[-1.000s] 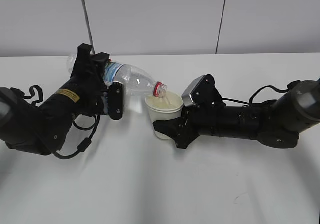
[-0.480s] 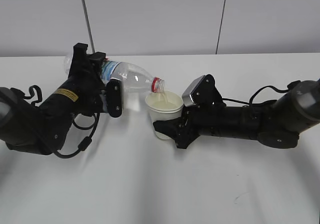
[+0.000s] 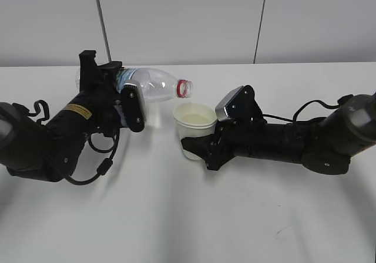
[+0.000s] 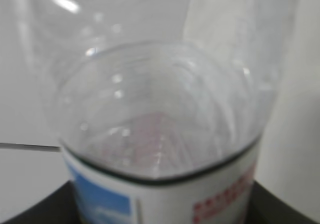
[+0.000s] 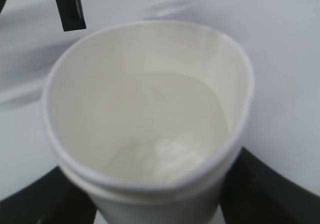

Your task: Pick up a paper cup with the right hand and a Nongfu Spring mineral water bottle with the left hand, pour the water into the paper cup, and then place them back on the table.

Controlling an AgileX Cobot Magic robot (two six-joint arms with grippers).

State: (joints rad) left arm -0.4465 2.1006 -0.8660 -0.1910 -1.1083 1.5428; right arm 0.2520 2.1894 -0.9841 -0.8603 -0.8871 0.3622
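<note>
The cup (image 3: 194, 128) sits upright in my right gripper (image 3: 207, 151), clamped at its lower wall and held at the table (image 3: 188, 216) top. In the right wrist view the cup (image 5: 150, 124) fills the picture: two rolled rims show, one nested inside the other, and water (image 5: 165, 134) lies in the bottom with a pale glint on its surface. My fingers appear as dark shapes pressed against both lower sides of the cup.

The bottle (image 3: 154, 86) is just beside the cup, to its left and higher, lying nearly level. Its open mouth with the red neck ring points toward the cup and stands clear of the rim; the two do not touch. My left gripper (image 3: 126, 101) is closed around the labelled middle of the bottle. In the left wrist view the bottle (image 4: 160, 114) is seen along its length, clear plastic with a blue, white and red label at the lower edge; whether any water is left inside I cannot tell.

Both arms reach inward over the white table, left arm (image 3: 53, 137) from the left, right arm (image 3: 294, 142) from the right.
</note>
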